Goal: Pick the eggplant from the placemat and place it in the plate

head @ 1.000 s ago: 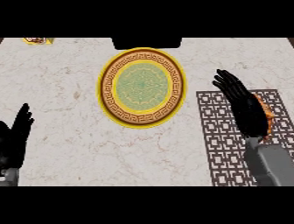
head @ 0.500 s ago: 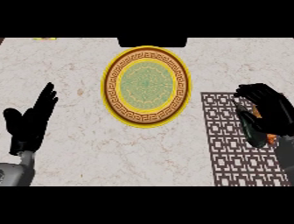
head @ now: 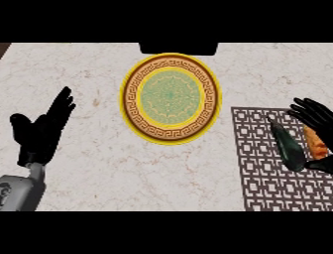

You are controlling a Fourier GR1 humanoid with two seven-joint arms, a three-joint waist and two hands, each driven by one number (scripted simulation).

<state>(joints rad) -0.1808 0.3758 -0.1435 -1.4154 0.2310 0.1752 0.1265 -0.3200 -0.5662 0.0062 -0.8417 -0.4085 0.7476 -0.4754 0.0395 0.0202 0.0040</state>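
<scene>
The eggplant [head: 288, 146] is a dark, long shape lying on the left part of the dark patterned placemat [head: 264, 173], at the right of the head view. An orange patch [head: 317, 144] shows between it and my right hand [head: 332, 135]. That hand stands just right of the eggplant with its fingers spread and pointing up-left, and its thumb reaches in below the eggplant's near end. The round yellow plate [head: 138, 96] with a green middle sits at the counter's centre, with nothing on it. My left hand [head: 41, 131] is open at the left, fingers up.
A black block [head: 178, 48] sits at the counter's far edge, just behind the plate. Marble counter [head: 89, 168] lies between my left hand and the plate, and between the plate and the placemat.
My right hand has moved right and uncurled its fingers, uncovering the eggplant. My left hand has risen a little and shifted right over the second.
</scene>
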